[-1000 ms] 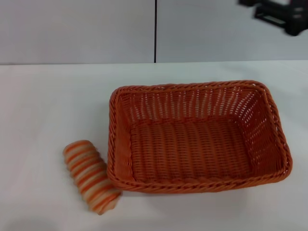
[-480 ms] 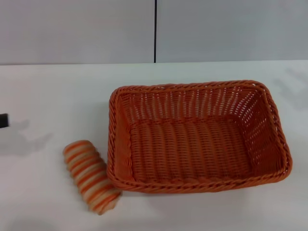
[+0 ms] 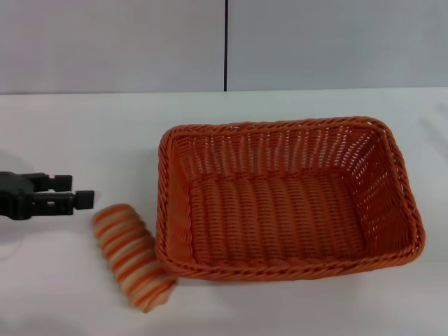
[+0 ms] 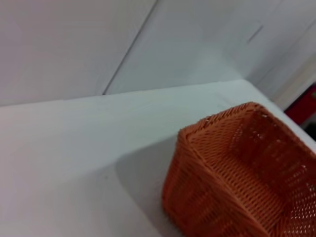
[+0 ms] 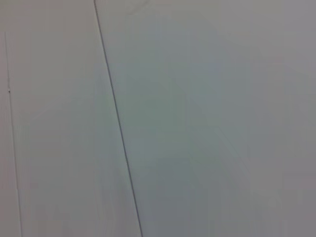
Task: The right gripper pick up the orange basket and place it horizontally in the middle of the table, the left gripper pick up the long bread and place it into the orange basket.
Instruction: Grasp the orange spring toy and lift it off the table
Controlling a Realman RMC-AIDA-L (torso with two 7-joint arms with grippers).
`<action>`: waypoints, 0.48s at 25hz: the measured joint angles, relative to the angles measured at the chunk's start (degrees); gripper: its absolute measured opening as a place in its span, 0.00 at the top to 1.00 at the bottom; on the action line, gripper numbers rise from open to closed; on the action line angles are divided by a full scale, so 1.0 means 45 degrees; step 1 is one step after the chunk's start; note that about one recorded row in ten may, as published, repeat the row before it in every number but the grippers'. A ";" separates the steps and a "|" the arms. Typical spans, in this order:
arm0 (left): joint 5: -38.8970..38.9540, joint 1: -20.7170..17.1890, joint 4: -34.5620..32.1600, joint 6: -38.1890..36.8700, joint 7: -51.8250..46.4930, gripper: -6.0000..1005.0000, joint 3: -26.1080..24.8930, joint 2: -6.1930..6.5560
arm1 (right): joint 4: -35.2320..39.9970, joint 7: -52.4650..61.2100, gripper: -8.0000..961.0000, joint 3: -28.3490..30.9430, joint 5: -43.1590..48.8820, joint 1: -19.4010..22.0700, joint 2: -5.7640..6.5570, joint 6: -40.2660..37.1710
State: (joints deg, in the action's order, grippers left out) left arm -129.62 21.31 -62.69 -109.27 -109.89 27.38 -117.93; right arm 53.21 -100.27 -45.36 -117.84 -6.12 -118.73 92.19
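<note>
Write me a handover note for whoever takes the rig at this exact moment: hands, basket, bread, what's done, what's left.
Left hand: low over the table at the robot's left, fingers apart, empty, just short of the long bread.
Right hand: out of view.
Orange basket: lying horizontally near the table's middle, empty.
Long bread: on the table against the basket's left front corner.
Done: basket looks placed.
Left: grasp the bread with the left hand and put it in the basket.
</note>
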 joint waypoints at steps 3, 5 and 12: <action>0.0181 -0.0068 0.0740 0.0472 0.0520 0.18 0.0007 -0.0051 | -0.0074 -0.0002 0.43 0.0070 0.0103 -0.0011 0.0000 0.0004; 0.0231 -0.0103 0.1284 0.0849 0.0926 0.18 0.0009 -0.0053 | -0.0140 -0.0004 0.43 0.0077 0.0125 -0.0016 -0.0001 0.0006; 0.0121 -0.0185 0.2739 0.2473 0.2435 0.18 0.0476 -0.0060 | -0.0261 -0.0012 0.43 0.0078 0.0386 -0.0076 -0.0002 0.0022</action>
State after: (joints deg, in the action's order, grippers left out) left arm -129.08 20.48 -50.37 -98.14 -98.94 29.53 -118.20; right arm 52.03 -100.33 -45.01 -116.10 -6.46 -118.74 92.30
